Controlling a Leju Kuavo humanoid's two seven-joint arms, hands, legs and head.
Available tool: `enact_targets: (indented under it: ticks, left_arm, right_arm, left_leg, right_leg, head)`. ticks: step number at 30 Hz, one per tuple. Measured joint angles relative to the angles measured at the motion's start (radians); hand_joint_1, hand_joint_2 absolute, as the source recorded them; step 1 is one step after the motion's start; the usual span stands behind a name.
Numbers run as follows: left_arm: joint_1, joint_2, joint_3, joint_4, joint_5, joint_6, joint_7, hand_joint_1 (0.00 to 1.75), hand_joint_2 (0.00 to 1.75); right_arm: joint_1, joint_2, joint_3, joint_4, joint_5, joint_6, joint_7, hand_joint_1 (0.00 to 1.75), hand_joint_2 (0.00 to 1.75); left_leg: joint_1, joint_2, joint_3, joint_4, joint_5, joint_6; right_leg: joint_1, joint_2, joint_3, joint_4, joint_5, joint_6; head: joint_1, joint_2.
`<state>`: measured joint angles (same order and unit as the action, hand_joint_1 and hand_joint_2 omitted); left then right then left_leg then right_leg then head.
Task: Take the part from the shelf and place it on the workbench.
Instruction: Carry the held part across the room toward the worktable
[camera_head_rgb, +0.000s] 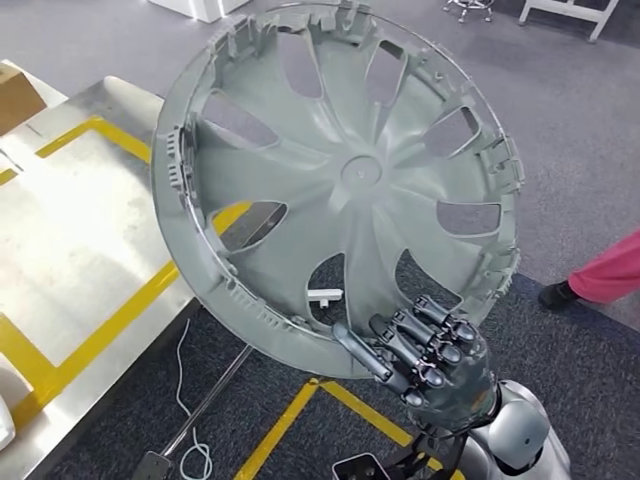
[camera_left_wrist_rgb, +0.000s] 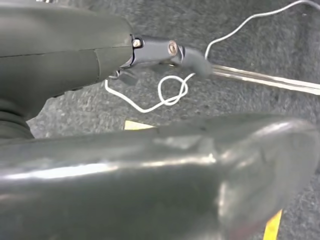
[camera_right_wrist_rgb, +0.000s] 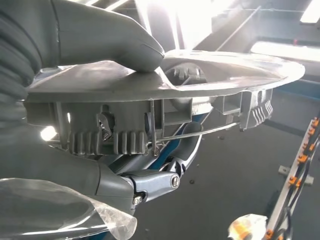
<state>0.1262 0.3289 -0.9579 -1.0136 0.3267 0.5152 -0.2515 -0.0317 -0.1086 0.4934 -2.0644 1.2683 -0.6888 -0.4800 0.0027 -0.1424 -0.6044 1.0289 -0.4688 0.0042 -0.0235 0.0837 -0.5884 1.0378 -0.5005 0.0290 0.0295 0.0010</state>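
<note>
**Part in hand, workbench not yet reached**

You have the pick-up done — the right hand (camera_head_rgb: 426, 350) is clamped on the rim of the grey wheel cover (camera_head_rgb: 340, 180) at about 5 o'clock on the disc, thumb (camera_right_wrist_rgb: 109, 32) on one face and fingers (camera_right_wrist_rgb: 151, 182) under the other. The cover hangs tilted in the air above the dark floor, its 9 o'clock edge overlapping the metal workbench (camera_head_rgb: 68, 230). What's left, by my reading, is carrying it over and setting it down. The left hand (camera_left_wrist_rgb: 166, 50) hangs over the floor near a white cable (camera_left_wrist_rgb: 170, 92) — you can't tell how its fingers lie
</note>
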Motion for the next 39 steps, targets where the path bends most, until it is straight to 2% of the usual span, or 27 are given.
enact_targets:
  ticks: [1, 2, 4, 6, 7, 8, 9, 11, 13, 15, 16, 17, 19, 20, 21, 22, 23, 25, 26, 27, 29, 31, 33, 35, 37, 38, 39]
  left_arm:
    - [0.002, 0.0, 0.0, 0.0, 0.0, 0.0, 0.0, 0.0, 0.0]
    - [0.002, 0.001, 0.0, 0.0, 0.0, 0.0, 0.0, 0.0, 0.0]
    - [0.0, 0.001, 0.0, 0.0, 0.001, 0.0, 0.0, 0.0, 0.0]
    - [-0.003, -0.001, -0.001, 0.0, 0.001, 0.0, 0.0, 0.0, 0.0]
    - [-0.002, -0.001, -0.001, 0.0, 0.002, 0.0, 0.0, 0.0, 0.0]
    - [0.0, -0.001, -0.001, 0.0, 0.002, 0.0, 0.0, 0.0, 0.0]
    - [0.001, -0.001, -0.001, 0.0, 0.002, 0.0, 0.0, 0.0, 0.0]
    - [0.001, 0.0, -0.001, 0.0, 0.002, 0.0, 0.001, 0.0, 0.0]
    - [-0.001, 0.001, 0.0, 0.0, 0.003, 0.0, 0.001, 0.0, 0.0]
    - [0.0, 0.002, 0.0, 0.0, 0.003, 0.0, 0.001, 0.0, 0.0]
    - [0.003, 0.002, 0.0, 0.0, 0.003, 0.0, 0.002, 0.0, 0.0]
    - [0.004, 0.002, 0.0, 0.0, 0.002, 0.0, 0.002, 0.0, 0.0]
    - [0.0, 0.001, 0.0, 0.0, 0.002, 0.0, 0.003, 0.0, 0.0]
    - [-0.003, 0.0, 0.0, 0.0, 0.001, -0.001, 0.003, 0.0, 0.0]
    - [-0.005, 0.0, 0.0, 0.0, 0.0, -0.002, 0.003, 0.0, 0.0]
    - [-0.005, -0.001, 0.0, 0.0, 0.0, -0.003, 0.003, 0.0, 0.0]
    - [-0.005, -0.002, 0.0, 0.0, 0.0, -0.004, 0.003, 0.0, 0.0]
    - [-0.005, -0.002, -0.001, 0.001, 0.0, -0.005, 0.003, 0.0, 0.0]
    - [-0.005, -0.002, -0.001, 0.001, 0.0, -0.005, 0.003, 0.0, 0.0]
    - [-0.006, -0.002, -0.001, 0.001, 0.0, -0.005, 0.003, 0.0, 0.0]
    - [-0.005, -0.001, -0.001, 0.001, 0.0, -0.005, 0.003, 0.0, 0.0]
    - [-0.002, -0.001, -0.002, 0.001, -0.001, -0.004, 0.003, 0.0, 0.0]
    - [-0.001, 0.0, -0.002, 0.001, 0.0, -0.004, 0.003, 0.0, 0.0]
    - [-0.004, 0.001, -0.001, 0.002, 0.0, -0.003, 0.003, 0.0, 0.0]
    - [-0.005, 0.0, -0.001, 0.002, 0.0, -0.003, 0.003, 0.0, 0.0]
    - [-0.003, 0.0, -0.002, 0.002, 0.0, -0.003, 0.003, 0.0, 0.0]
    - [-0.002, 0.0, -0.002, 0.002, 0.0, -0.003, 0.004, 0.0, 0.0]
  right_arm:
    - [0.0, 0.001, 0.0, 0.0, 0.0, 0.0, 0.0, 1.75, 1.75]
    - [0.0, 0.002, 0.0, 0.0, 0.0, 0.0, 0.0, 1.75, 1.75]
    - [0.001, 0.003, -0.002, -0.001, 0.0, 0.0, 0.0, 1.75, 1.75]
    - [0.001, 0.004, -0.003, -0.002, 0.0, 0.0, 0.0, 1.75, 1.75]
    - [0.001, 0.004, -0.003, -0.002, 0.001, 0.0, 0.0, 1.75, 1.75]
    - [0.001, 0.004, -0.003, -0.002, 0.001, 0.0, 0.0, 1.75, 1.75]
    - [0.002, 0.004, -0.003, -0.002, 0.001, 0.0, -0.001, 1.75, 1.75]
    - [0.001, 0.004, -0.003, -0.002, 0.001, 0.0, -0.001, 1.75, 1.75]
    - [0.001, 0.005, -0.004, -0.002, 0.001, 0.0, 0.0, 1.75, 1.75]
    - [0.0, 0.005, -0.005, -0.002, 0.001, 0.0, 0.0, 1.75, 1.75]
    - [-0.001, 0.006, -0.005, -0.002, 0.002, 0.0, 0.0, 1.75, 1.75]
    - [-0.001, 0.006, -0.005, -0.002, 0.002, 0.0, 0.0, 1.75, 1.75]
    - [-0.001, 0.006, -0.006, -0.003, 0.003, 0.0, 0.0, 1.75, 1.75]
    - [0.0, 0.006, -0.006, -0.004, 0.003, 0.0, 0.0, 1.75, 1.75]
    - [0.0, 0.006, -0.007, -0.004, 0.003, 0.0, 0.0, 1.75, 1.75]
    - [0.001, 0.006, -0.007, -0.004, 0.004, 0.0, 0.0, 1.75, 1.75]
    - [0.001, 0.006, -0.007, -0.004, 0.004, 0.0, 0.0, 1.75, 1.75]
    - [0.001, 0.006, -0.007, -0.004, 0.003, 0.0, 0.0, 1.75, 1.75]
    - [0.001, 0.006, -0.007, -0.004, 0.003, 0.0, -0.001, 1.75, 1.75]
    - [0.001, 0.006, -0.007, -0.004, 0.003, 0.0, -0.001, 1.75, 1.75]
    - [0.001, 0.006, -0.007, -0.004, 0.003, 0.0, -0.001, 1.75, 1.75]
    - [0.0, 0.006, -0.006, -0.004, 0.003, 0.0, -0.002, 1.75, 1.75]
    - [0.0, 0.007, -0.006, -0.004, 0.002, 0.0, -0.001, 1.75, 1.75]
    - [0.0, 0.007, -0.007, -0.004, 0.002, 0.0, 0.001, 1.75, 1.75]
    - [0.0, 0.007, -0.007, -0.004, 0.003, 0.0, 0.002, 1.75, 1.75]
    - [0.0, 0.007, -0.007, -0.004, 0.003, 0.0, 0.002, 1.75, 1.75]
    - [0.0, 0.007, -0.006, -0.004, 0.004, 0.0, 0.003, 1.75, 1.75]
  left_leg:
    - [-0.001, 0.014, -0.003, 0.005, -0.004, -0.005]
    - [-0.003, 0.04, -0.011, 0.023, -0.015, -0.011]
    - [-0.005, 0.107, -0.056, 0.115, -0.064, -0.021]
    - [0.0, 0.128, -0.115, 0.232, -0.107, -0.028]
    - [0.002, 0.131, -0.129, 0.259, -0.107, -0.029]
    - [0.003, 0.132, -0.125, 0.247, -0.088, -0.029]
    - [0.002, 0.138, -0.103, 0.202, -0.054, -0.026]
    - [-0.007, 0.177, -0.04, 0.076, 0.004, -0.014]
    - [-0.019, 0.212, -0.009, 0.01, 0.015, -0.002]
    - [-0.023, 0.202, -0.008, 0.0, 0.011, 0.007]
    - [-0.021, 0.189, -0.006, -0.006, 0.012, 0.011]
    - [-0.018, 0.178, -0.002, -0.011, 0.014, 0.017]
    - [-0.01, 0.154, 0.003, -0.018, 0.017, 0.024]
    - [-0.008, 0.141, 0.003, -0.018, 0.016, 0.027]
    - [-0.008, 0.127, 0.004, -0.017, 0.016, 0.028]
    - [-0.008, 0.113, 0.005, -0.017, 0.015, 0.028]
    - [-0.008, 0.099, 0.007, -0.017, 0.013, 0.028]
    - [-0.006, 0.07, 0.014, -0.015, 0.009, 0.025]
    - [-0.007, 0.056, 0.015, -0.013, 0.006, 0.021]
    - [-0.006, 0.042, 0.014, -0.009, 0.004, 0.017]
    - [-0.003, 0.02, 0.005, -0.006, 0.005, 0.005]
    - [0.001, 0.006, 0.0, -0.006, 0.006, -0.006]
    - [-0.002, 0.047, -0.018, 0.032, -0.018, -0.017]
    - [-0.002, 0.11, -0.073, 0.144, -0.073, -0.027]
    - [0.002, 0.131, -0.13, 0.255, -0.107, -0.033]
    - [0.004, 0.134, -0.138, 0.268, -0.099, -0.033]
    - [0.004, 0.136, -0.126, 0.241, -0.072, -0.031]
  right_leg:
    - [-0.001, -0.013, 0.003, -0.003, 0.0, -0.005]
    - [-0.002, -0.029, 0.008, -0.007, 0.0, -0.011]
    - [-0.001, -0.061, 0.016, -0.012, -0.004, -0.021]
    - [0.002, -0.093, 0.021, -0.012, -0.01, -0.025]
    - [0.003, -0.108, 0.024, -0.012, -0.013, -0.026]
    - [0.004, -0.123, 0.028, -0.012, -0.017, -0.025]
    - [0.005, -0.136, 0.033, -0.012, -0.02, -0.025]
    - [0.008, -0.161, 0.044, -0.012, -0.029, -0.021]
    - [0.013, -0.182, 0.05, -0.014, -0.036, -0.013]
    - [0.016, -0.205, 0.055, -0.018, -0.041, -0.002]
    - [0.015, -0.202, 0.056, -0.016, -0.045, 0.004]
    - [0.014, -0.183, 0.051, -0.002, -0.056, 0.009]
    - [0.011, -0.123, 0.004, 0.088, -0.101, 0.014]
    - [0.011, -0.101, -0.035, 0.158, -0.129, 0.015]
    - [0.011, -0.091, -0.074, 0.222, -0.147, 0.016]
    - [0.012, -0.088, -0.101, 0.26, -0.149, 0.016]
    - [0.012, -0.086, -0.112, 0.262, -0.131, 0.016]
    - [0.01, -0.068, -0.077, 0.155, -0.049, 0.013]
    - [0.006, -0.041, -0.048, 0.089, -0.017, 0.012]
    - [0.003, -0.017, -0.022, 0.034, 0.002, 0.01]
    - [0.001, 0.01, -0.001, -0.003, 0.002, 0.004]
    - [0.002, -0.013, 0.004, -0.01, 0.002, -0.006]
    - [-0.001, -0.041, 0.013, -0.016, 0.001, -0.017]
    - [0.0, -0.072, 0.02, -0.018, -0.004, -0.026]
    - [0.003, -0.103, 0.025, -0.018, -0.01, -0.029]
    - [0.004, -0.117, 0.028, -0.018, -0.013, -0.029]
    - [0.005, -0.131, 0.033, -0.018, -0.017, -0.028]
  head:
    - [-0.002, 0.0]
    - [-0.006, 0.0]
    - [-0.012, 0.0]
    - [-0.013, 0.0]
    - [-0.014, 0.0]
    - [-0.014, 0.0]
    - [-0.014, 0.0]
    - [-0.014, 0.0]
    - [-0.013, 0.0]
    - [-0.012, 0.0]
    - [-0.011, 0.0]
    - [-0.01, 0.0]
    - [-0.006, 0.0]
    - [-0.004, 0.0]
    - [-0.003, 0.0]
    - [-0.003, 0.0]
    - [-0.003, -0.001]
    - [-0.003, -0.001]
    - [-0.003, -0.001]
    - [-0.004, 0.0]
    - [-0.005, 0.0]
    - [-0.005, 0.0]
    - [-0.011, 0.0]
    - [-0.017, -0.001]
    - [-0.017, -0.001]
    - [-0.018, -0.001]
    - [-0.018, -0.001]
